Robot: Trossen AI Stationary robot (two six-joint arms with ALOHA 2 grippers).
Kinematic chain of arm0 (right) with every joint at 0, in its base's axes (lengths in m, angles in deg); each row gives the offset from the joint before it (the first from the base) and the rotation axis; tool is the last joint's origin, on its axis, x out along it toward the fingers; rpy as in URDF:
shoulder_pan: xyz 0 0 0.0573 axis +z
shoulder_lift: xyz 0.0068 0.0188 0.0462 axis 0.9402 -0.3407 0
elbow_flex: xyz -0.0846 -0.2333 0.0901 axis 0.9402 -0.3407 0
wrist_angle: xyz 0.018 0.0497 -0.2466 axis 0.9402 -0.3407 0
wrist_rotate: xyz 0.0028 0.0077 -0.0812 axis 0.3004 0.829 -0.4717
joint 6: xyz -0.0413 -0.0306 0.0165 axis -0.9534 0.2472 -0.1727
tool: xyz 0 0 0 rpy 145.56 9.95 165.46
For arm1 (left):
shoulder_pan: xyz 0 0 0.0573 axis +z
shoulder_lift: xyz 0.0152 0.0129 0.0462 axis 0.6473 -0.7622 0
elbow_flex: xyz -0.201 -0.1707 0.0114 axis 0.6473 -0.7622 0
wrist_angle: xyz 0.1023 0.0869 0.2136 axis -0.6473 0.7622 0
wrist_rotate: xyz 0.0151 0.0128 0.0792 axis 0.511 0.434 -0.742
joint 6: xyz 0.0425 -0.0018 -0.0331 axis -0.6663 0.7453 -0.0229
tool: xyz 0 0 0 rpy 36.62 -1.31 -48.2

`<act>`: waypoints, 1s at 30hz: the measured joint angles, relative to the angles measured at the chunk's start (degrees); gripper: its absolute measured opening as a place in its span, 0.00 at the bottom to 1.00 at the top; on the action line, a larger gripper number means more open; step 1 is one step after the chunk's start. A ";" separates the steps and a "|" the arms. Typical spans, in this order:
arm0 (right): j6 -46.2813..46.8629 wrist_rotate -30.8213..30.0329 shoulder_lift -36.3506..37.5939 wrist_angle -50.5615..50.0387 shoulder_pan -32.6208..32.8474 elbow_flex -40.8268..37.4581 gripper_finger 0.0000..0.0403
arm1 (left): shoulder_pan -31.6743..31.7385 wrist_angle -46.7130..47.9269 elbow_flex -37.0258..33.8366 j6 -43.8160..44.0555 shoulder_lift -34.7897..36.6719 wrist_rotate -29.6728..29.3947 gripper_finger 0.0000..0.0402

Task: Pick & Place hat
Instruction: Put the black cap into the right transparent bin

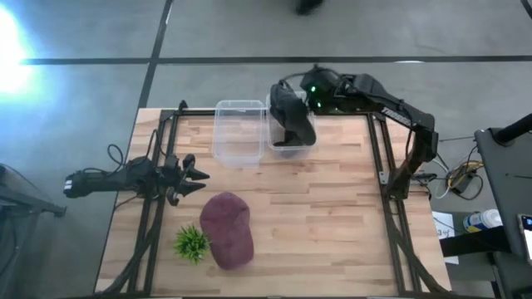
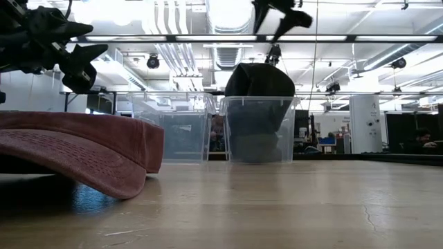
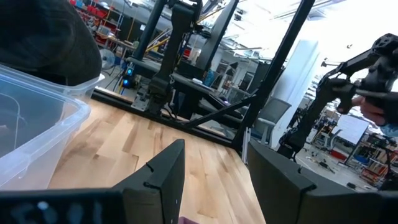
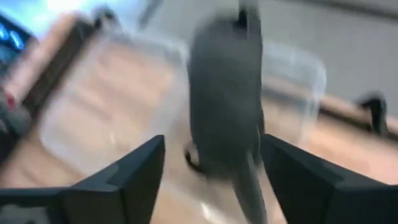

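A black hat (image 1: 293,124) stands in the right-hand clear bin (image 1: 291,148) at the table's far edge, its crown (image 2: 259,79) rising above the rim. My right gripper (image 2: 280,17) hovers open above it, apart from it; in the right wrist view its fingers (image 4: 130,177) stand on either side of the blurred hat (image 4: 224,93). A maroon hat (image 1: 229,228) lies flat on the table near the near edge, brim (image 2: 90,169) down on the wood. My left gripper (image 1: 195,176) is open, level, just left of and above the maroon hat.
A second clear bin (image 1: 239,131) stands left of the black hat's bin. A small green plant (image 1: 191,242) lies beside the maroon hat on its left. Black frame rails (image 1: 384,174) run along the table's left and right sides. Bare wood (image 1: 324,216) fills the table's right half.
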 joint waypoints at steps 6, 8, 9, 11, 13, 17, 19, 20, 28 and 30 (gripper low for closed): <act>-0.62 5.37 -0.03 -6.61 0.90 -4.83 0.77 | -0.01 0.00 0.00 -0.02 0.00 0.00 0.42; -2.79 5.19 0.14 -4.46 1.22 -7.42 0.77 | 0.00 0.02 0.00 0.00 0.00 0.00 0.42; -3.42 5.19 0.14 -3.10 1.28 -8.66 0.78 | 0.00 0.02 0.00 0.00 0.00 0.00 0.42; -4.37 5.23 0.14 -1.29 1.30 -11.26 0.78 | 0.01 0.00 0.00 0.04 0.00 0.00 0.42; -6.69 5.24 0.21 0.66 0.89 -13.90 0.78 | -0.01 0.00 0.00 0.87 0.00 0.02 0.42; -12.98 6.65 0.36 5.14 0.65 -18.69 0.75 | -0.01 0.02 0.00 5.73 0.00 0.02 0.42; -15.85 8.57 0.36 7.98 0.76 -20.58 0.73 | 0.00 0.04 0.00 8.60 0.00 0.02 0.42; -17.11 9.46 0.36 9.00 0.82 -21.27 0.71 | 0.00 0.03 0.00 9.86 0.00 0.02 0.42; -19.15 19.48 0.36 17.30 0.77 -23.17 0.41 | 0.00 0.02 0.00 14.74 0.00 0.02 0.42; -19.13 21.09 0.45 17.37 0.77 -23.18 0.31 | 0.01 0.02 0.00 14.84 0.00 0.02 0.42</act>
